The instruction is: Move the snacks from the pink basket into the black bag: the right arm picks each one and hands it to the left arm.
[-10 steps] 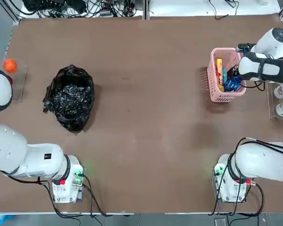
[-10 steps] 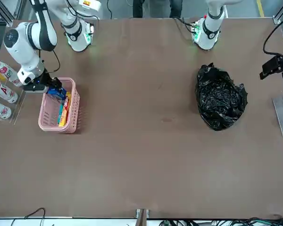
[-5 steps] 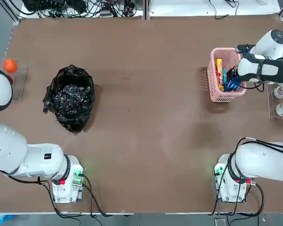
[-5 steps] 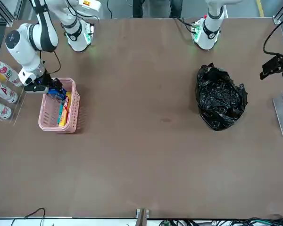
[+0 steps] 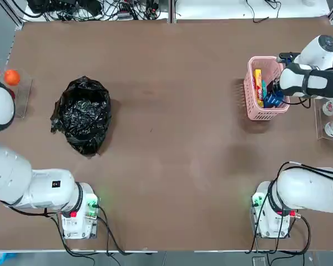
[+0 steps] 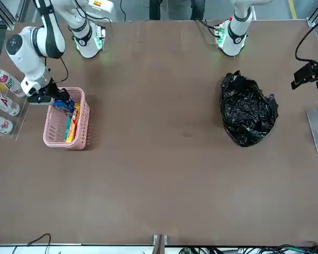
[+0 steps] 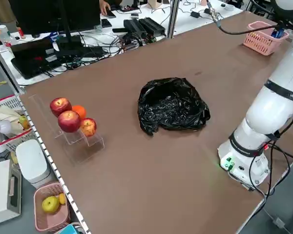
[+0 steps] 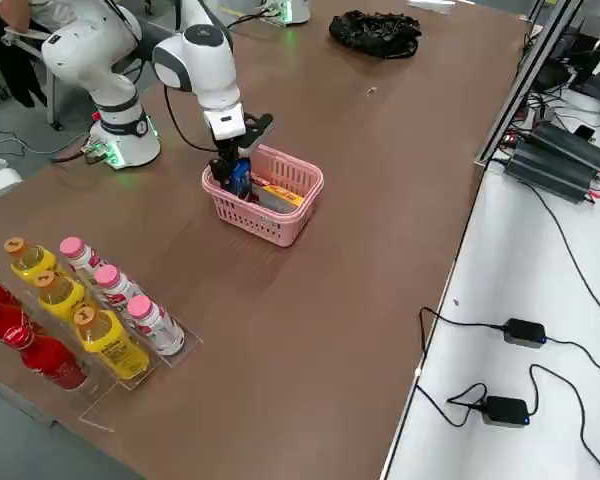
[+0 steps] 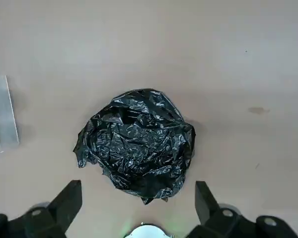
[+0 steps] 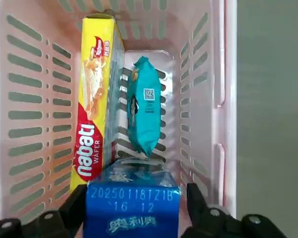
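Observation:
The pink basket (image 5: 248, 83) stands at the table's far right and holds three snacks. In the right wrist view these are a yellow wafer packet (image 10: 96, 99), a small teal packet (image 10: 144, 111) and a blue packet (image 10: 133, 206). My right gripper (image 10: 134, 198) is lowered into the basket's near end, its fingers closing around the blue packet (image 5: 273, 100), which still lies in the basket. The black bag (image 5: 83, 113) lies crumpled at the left. My left gripper (image 9: 138, 198) hangs open high above the bag (image 9: 136, 141) and holds nothing.
A clear rack of bottles (image 8: 100, 310) stands just outside the basket, on the right arm's side. Apples and an orange (image 7: 71, 122) sit on a clear stand at the table's left edge. Both arm bases are at the near edge.
The right gripper's fingers have begun to close around the blue packet inside the basket. The left arm and the bag have not moved.

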Controlling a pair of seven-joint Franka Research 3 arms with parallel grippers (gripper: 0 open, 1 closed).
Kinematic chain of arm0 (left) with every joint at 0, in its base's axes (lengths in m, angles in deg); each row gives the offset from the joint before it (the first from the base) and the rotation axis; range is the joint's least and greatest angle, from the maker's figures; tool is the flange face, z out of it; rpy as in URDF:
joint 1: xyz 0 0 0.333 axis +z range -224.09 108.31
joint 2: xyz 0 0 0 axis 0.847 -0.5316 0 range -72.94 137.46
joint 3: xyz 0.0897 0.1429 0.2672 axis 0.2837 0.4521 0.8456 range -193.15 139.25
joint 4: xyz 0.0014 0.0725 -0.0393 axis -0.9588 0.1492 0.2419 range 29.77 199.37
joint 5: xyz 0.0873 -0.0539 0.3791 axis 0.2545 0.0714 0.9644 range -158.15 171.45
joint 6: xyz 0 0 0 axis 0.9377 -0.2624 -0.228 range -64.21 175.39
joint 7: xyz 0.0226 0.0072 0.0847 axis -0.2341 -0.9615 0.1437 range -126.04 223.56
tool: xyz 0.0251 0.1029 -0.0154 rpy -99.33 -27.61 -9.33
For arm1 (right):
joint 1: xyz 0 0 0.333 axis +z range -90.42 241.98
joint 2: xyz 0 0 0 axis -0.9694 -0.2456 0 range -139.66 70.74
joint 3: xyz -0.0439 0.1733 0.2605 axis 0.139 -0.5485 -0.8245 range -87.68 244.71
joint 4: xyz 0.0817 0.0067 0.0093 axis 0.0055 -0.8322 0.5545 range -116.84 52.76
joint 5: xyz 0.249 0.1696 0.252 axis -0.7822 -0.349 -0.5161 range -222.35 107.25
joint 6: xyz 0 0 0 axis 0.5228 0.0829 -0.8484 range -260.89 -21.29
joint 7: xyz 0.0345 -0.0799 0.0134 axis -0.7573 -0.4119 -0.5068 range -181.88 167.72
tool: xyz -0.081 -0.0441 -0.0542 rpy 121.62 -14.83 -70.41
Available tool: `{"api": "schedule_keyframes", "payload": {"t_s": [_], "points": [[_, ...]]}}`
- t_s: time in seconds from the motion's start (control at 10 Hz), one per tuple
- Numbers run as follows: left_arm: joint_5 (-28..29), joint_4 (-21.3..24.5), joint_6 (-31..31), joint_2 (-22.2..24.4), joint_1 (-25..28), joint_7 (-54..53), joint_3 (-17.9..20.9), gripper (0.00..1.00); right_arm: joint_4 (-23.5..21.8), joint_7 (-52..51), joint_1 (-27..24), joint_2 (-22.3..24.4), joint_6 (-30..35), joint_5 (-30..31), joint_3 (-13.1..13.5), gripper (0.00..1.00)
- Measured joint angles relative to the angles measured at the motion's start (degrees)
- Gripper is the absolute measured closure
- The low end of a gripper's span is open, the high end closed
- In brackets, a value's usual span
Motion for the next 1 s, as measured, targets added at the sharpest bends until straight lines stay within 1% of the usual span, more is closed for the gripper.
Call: {"api": "schedule_keyframes", "payload": {"t_s": [0.1,0.5,0.6,0.7,1.0], "points": [[0.0,0.0,0.0,0.0,0.0,0.0,0.0,0.0,0.0,0.0,0.0,0.0,0.0,0.0,0.0,0.19],[0.0,0.0,0.0,0.0,-0.1,0.0,-0.4,0.0,0.0,0.0,0.0,0.0,0.1,0.0,0.0,0.42],[0.0,0.0,0.0,0.0,0.0,0.0,-0.4,0.0,0.0,0.0,0.1,0.0,0.1,0.0,0.0,0.45],[0.0,0.0,0.0,0.0,0.2,0.0,-0.3,0.0,0.0,0.0,0.1,0.0,0.1,0.0,0.0,0.47],[0.0,0.0,0.0,0.0,0.6,0.0,0.0,0.0,0.0,0.0,0.1,0.0,0.4,0.0,0.0,0.48]]}}
